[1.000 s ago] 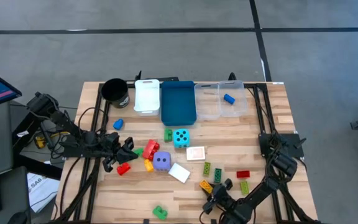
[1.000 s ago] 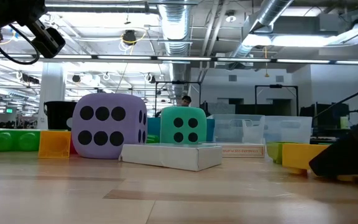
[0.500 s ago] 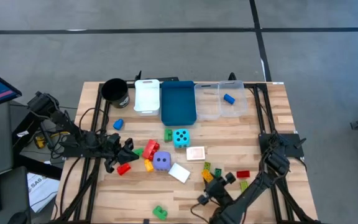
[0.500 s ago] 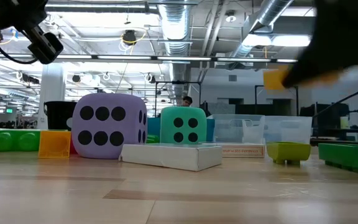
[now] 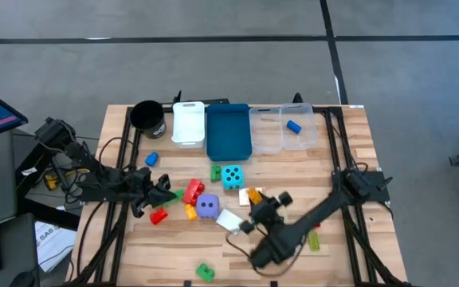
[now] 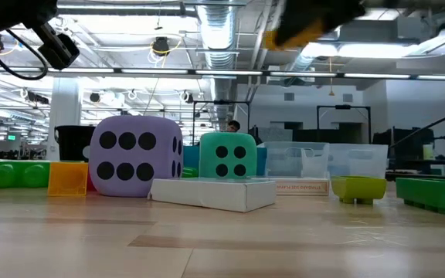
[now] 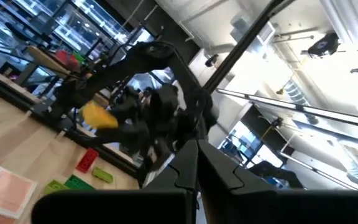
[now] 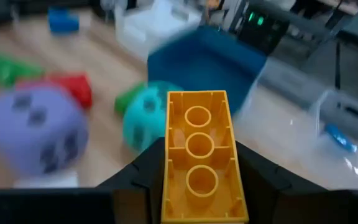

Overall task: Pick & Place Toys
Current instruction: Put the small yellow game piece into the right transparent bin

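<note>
My right gripper [image 5: 255,199] hangs over the table's middle, shut on an orange brick [image 8: 199,155] just near of the cyan die [image 5: 231,176] and right of the purple die [image 5: 207,206]. The low view shows the brick [image 6: 296,29] high above the table. A white card [image 5: 229,221] lies flat beside the purple die. Red [image 5: 194,191], green [image 5: 215,171], yellow [image 5: 190,212] and blue [image 5: 151,159] bricks lie scattered. My left gripper [image 5: 168,190] is shut with nothing in it, raised at centre-left by a red brick [image 5: 158,215]. My right gripper pinches the orange brick by its two long sides [image 8: 166,169], one finger [image 8: 140,177] on each. The brick runs forward along the fingers, with its hollow underside and three round tubes toward the wrist camera. The gripper slants down from the table's near right. The brick is lifted clear.
Along the far edge stand a black cup [image 5: 147,118], a white bin [image 5: 188,123], a blue bin [image 5: 229,131] and clear bins [image 5: 283,127] holding a blue brick [image 5: 293,126]. A green brick [image 5: 205,272] lies near the front edge, and more bricks [image 5: 313,241] lie under the right arm.
My right gripper has risen from the table's near right and swung toward the far left, to the middle by the dice. It has stayed shut on the orange brick, which has been lifted clear of the table.
</note>
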Robot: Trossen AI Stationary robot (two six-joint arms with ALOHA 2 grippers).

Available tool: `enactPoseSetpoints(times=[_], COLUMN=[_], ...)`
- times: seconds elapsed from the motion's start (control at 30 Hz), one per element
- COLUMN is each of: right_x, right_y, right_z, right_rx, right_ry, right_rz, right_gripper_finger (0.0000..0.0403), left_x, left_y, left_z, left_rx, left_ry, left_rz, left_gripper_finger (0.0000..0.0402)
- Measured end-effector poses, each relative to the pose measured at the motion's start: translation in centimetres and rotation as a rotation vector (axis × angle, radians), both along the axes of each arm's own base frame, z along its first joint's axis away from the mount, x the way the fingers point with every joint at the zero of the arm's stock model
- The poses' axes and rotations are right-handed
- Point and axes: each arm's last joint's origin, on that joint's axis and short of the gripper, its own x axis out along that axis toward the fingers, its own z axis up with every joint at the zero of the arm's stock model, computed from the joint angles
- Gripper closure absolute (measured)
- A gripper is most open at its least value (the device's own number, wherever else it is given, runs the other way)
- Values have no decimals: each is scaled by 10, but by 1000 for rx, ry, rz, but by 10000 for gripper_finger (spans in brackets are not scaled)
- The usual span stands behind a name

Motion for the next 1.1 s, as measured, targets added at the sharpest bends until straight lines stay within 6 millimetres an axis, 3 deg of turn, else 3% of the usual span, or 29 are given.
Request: enactPoseSetpoints(times=[0.17, 0.3, 0.43, 0.6, 0.83, 1.1], right_x=[11, 9, -4, -25, -48, -83], right_y=[-29, -51, -75, -99, -124, -172], right_z=[43, 79, 119, 154, 176, 187], right_rx=[-15, 8, 60, 143, 155, 205], right_ry=[2, 38, 66, 79, 122, 165], right_rz=[59, 118, 204, 313, 344, 136], right_gripper_finger=[267, 267, 267, 267, 267, 267], left_x=[1, 3, 4, 5, 5, 5], left_y=[4, 7, 10, 13, 14, 14], left_z=[1, 2, 1, 2, 3, 4], left_rx=[-9, -12, -11, -16, -20, -24], left_ry=[-5, -10, -9, -16, -24, -29], left_rz=[35, 58, 78, 100, 106, 106], left_gripper_finger=[401, 401, 401, 401, 401, 401])
